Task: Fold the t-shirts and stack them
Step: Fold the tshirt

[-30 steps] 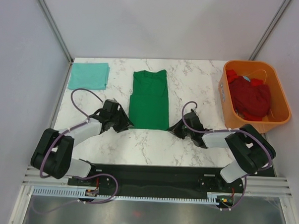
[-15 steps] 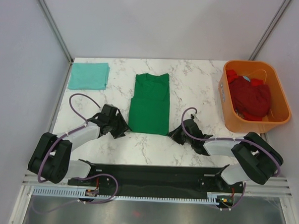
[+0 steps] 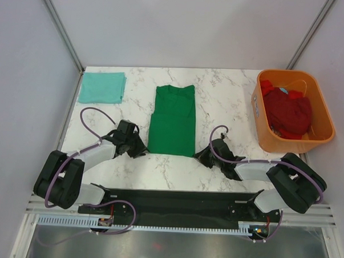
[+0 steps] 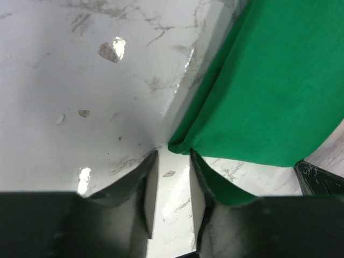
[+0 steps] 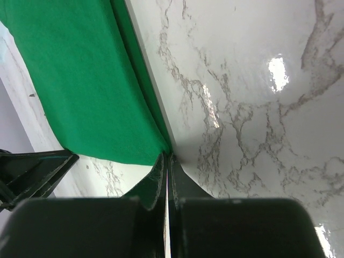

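Observation:
A dark green t-shirt [image 3: 172, 120], folded into a long strip, lies flat mid-table. My left gripper [image 3: 140, 151] is at its near left corner. In the left wrist view the shirt [image 4: 279, 80] ends just past the left gripper [image 4: 173, 156], which is open with bare marble between its fingers. My right gripper [image 3: 200, 155] is at the near right corner. In the right wrist view the right gripper [image 5: 167, 156] is shut, its tips touching the corner of the shirt [image 5: 80, 80]. A pale teal t-shirt [image 3: 102, 87] lies folded at the far left. Dark red t-shirts [image 3: 288, 112] fill the tub.
The orange plastic tub [image 3: 321, 107] stands at the right edge of the marble table [image 3: 230, 97]. Grey walls and metal posts close in the back and both sides. The black base rail runs along the near edge.
The green shirt has slid a little toward the arms and to the right. Both grippers drew back with its near edge. Hardly anything moved in the last half second.

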Controlling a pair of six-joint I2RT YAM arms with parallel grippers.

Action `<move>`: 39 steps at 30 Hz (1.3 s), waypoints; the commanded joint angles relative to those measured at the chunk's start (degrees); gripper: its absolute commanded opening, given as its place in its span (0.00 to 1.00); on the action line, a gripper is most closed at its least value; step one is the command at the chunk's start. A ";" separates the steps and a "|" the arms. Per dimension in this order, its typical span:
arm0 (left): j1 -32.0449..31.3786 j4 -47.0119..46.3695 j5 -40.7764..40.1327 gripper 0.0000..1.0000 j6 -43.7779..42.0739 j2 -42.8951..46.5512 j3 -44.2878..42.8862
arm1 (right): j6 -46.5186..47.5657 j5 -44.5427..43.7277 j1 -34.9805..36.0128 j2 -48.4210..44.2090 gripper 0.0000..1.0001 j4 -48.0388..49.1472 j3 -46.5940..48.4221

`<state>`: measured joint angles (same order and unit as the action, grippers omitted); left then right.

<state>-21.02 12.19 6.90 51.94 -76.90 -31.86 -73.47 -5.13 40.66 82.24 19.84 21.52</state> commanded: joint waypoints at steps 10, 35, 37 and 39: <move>-0.43 -1.20 1.45 0.02 -4.74 3.16 -0.13 | 0.34 -2.08 0.20 -3.48 0.00 -1.81 -1.48; -7.99 4.77 4.62 0.02 -0.08 18.28 -0.75 | 5.88 -5.77 0.56 -33.19 0.00 -23.08 -2.63; -7.90 6.00 4.18 0.02 -0.79 17.93 -2.85 | 6.67 -7.43 0.56 -33.54 0.00 -24.05 -1.57; -7.90 7.23 3.48 0.02 -1.40 16.62 -5.49 | 8.60 -8.32 0.47 -32.67 0.00 -25.28 1.06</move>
<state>-28.75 17.52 12.05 50.48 -59.75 -32.51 -67.79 -10.00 40.80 49.56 -2.72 17.87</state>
